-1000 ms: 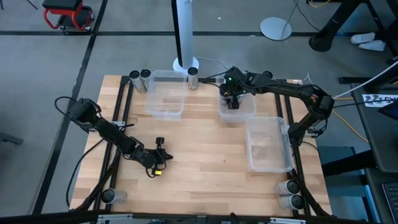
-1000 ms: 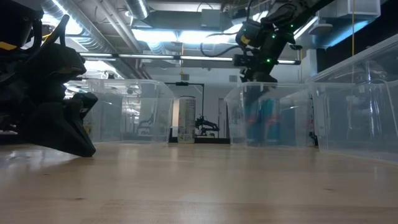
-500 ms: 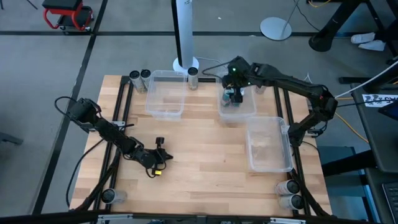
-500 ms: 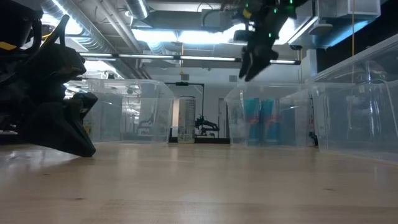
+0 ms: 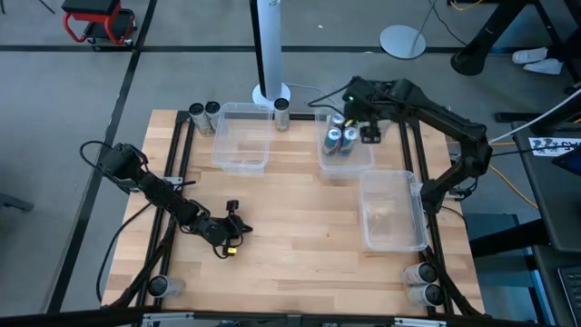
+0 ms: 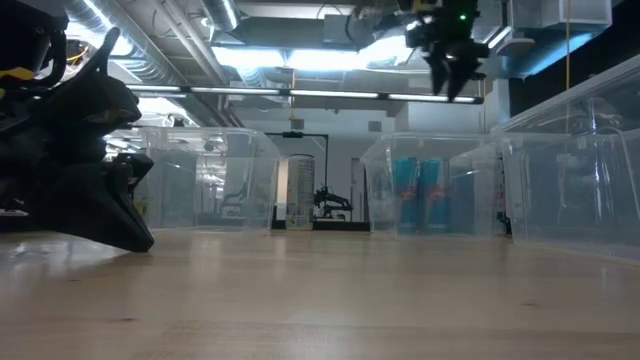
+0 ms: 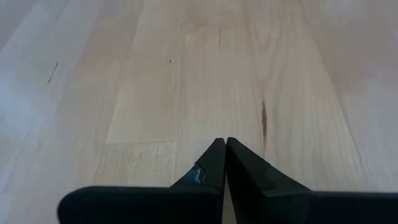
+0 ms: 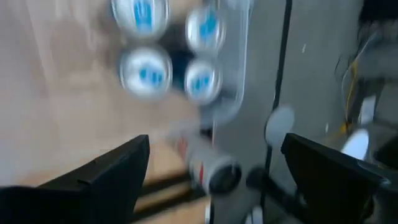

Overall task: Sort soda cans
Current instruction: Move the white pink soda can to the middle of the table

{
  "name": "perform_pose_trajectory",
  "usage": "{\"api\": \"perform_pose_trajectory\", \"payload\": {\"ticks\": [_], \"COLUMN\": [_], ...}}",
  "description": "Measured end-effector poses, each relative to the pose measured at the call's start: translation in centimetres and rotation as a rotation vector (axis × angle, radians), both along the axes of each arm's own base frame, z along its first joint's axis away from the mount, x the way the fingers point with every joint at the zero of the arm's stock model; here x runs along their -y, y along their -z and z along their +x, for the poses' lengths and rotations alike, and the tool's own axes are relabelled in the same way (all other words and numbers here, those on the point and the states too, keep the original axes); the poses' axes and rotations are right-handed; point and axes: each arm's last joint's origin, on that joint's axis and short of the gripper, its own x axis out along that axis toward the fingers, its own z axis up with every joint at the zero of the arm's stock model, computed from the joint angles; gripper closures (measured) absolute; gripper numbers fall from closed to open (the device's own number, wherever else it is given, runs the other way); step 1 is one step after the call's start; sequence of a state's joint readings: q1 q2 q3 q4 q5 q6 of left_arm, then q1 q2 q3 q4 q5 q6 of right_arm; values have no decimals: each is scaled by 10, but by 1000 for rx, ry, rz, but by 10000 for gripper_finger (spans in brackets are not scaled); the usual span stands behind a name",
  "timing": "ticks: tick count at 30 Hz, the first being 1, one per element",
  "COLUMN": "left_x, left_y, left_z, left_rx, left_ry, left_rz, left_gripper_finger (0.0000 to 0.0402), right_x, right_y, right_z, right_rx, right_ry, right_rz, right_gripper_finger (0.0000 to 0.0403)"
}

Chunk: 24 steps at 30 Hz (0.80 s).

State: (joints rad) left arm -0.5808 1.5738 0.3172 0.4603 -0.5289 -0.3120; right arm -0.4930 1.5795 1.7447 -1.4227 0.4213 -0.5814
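R gripper (image 5: 370,134) is hanging high over the far R part of the wooden surface (image 5: 300,227), just beside the middle clear bin (image 5: 346,165), w/ its fingers (image 8: 106,177) spread wide apart & nothing btwn them; in the low view it (image 6: 455,72) is sitting well above the bin tops. Four blue-and-silver cans (image 5: 340,138) are standing upright together inside that middle bin, showing as blue cylinders through the bin wall in the low view (image 6: 417,195) & as four round silver-blue tops in the R wrist view (image 8: 169,53). Another can (image 8: 211,167) is showing in the R wrist view just outside the bin near the dark frame rail; colour hard to tell there. L gripper (image 5: 227,243) is resting low on the surface, near L-centre, w/ fingers (image 7: 214,168) pressed together & holding nothing. Far-L bin (image 5: 241,136) is looking empty of cans; near-R bin (image 5: 392,211) too, as far as I can tell. Two dark cans (image 5: 204,113) are standing at the far L corner beside the far-L bin, one silver-grey can (image 5: 282,113) is standing btwn that bin & the white pole (image 5: 267,50). Two cans (image 5: 421,283) are sitting at the near R corner, one can (image 5: 159,287) at the near L corner.
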Motion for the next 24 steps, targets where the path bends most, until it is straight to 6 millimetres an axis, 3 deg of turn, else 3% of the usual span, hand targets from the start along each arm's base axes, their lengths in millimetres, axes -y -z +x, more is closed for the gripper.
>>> {"api": "perform_pose_trajectory", "payload": {"ticks": [11, 24], "left_x": [-1, -14], "left_y": [-1, -2], "left_z": [2, 9], "left_rx": [3, 1], "left_ry": [58, 80], "left_rz": [82, 208], "left_gripper_finger": [394, 394], "right_x": [39, 87], "right_y": [32, 65], "right_z": [-33, -66], "right_rx": [-177, -205], "right_ry": [180, 157], "right_rz": [48, 101], "right_gripper_finger": [33, 33]}}
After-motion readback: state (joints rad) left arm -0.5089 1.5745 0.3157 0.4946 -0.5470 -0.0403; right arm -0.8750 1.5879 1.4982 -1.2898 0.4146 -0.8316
